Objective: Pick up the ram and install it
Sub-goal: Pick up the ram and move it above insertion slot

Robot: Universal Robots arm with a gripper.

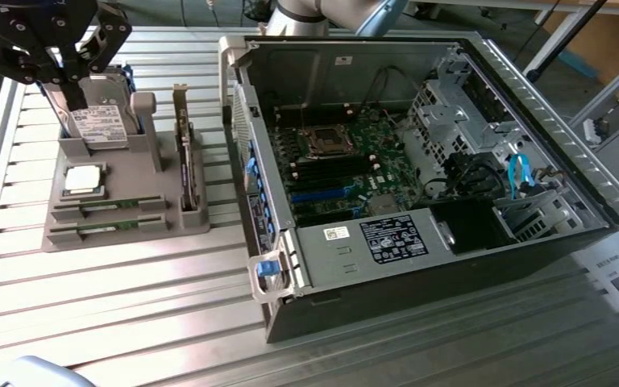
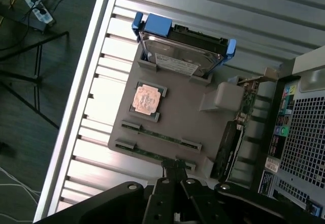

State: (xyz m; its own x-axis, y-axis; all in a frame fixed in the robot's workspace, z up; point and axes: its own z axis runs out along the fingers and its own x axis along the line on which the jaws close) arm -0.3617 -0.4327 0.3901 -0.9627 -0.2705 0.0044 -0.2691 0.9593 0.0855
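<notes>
Two ram sticks sit in the gray holder [image 1: 126, 176] on the slatted metal table [image 1: 126, 298], and neither is in the computer case [image 1: 288, 72]. I call them the inner ram [image 1: 110, 208], which lies just beside the processor [image 1: 81, 179], and the outer ram [image 1: 105, 230], which lies along the holder's edge. They are parallel to each other, and each is seated on edge in a slot with gray clips at both ends.

In the exterior view, the pincer [image 1: 58, 109] hangs over the far end of the holder, and its dark fingers cross in front of the upright hard drive [image 1: 100, 125]. It touches neither stick.

In the wrist view, the pincer [image 2: 175, 167] is clenched. The fingertips are pressed together, and I see nothing between them. They point toward the holder [image 2: 188, 117], close to one end of the outer ram [image 2: 147, 153]. The inner ram [image 2: 160, 135] lies one slot further in.

The holder also carries an expansion card [image 1: 188, 161], which stands upright on the side nearest the case. The case lies open on the exterior view's right, with its motherboard [image 1: 342, 161] exposed.
</notes>
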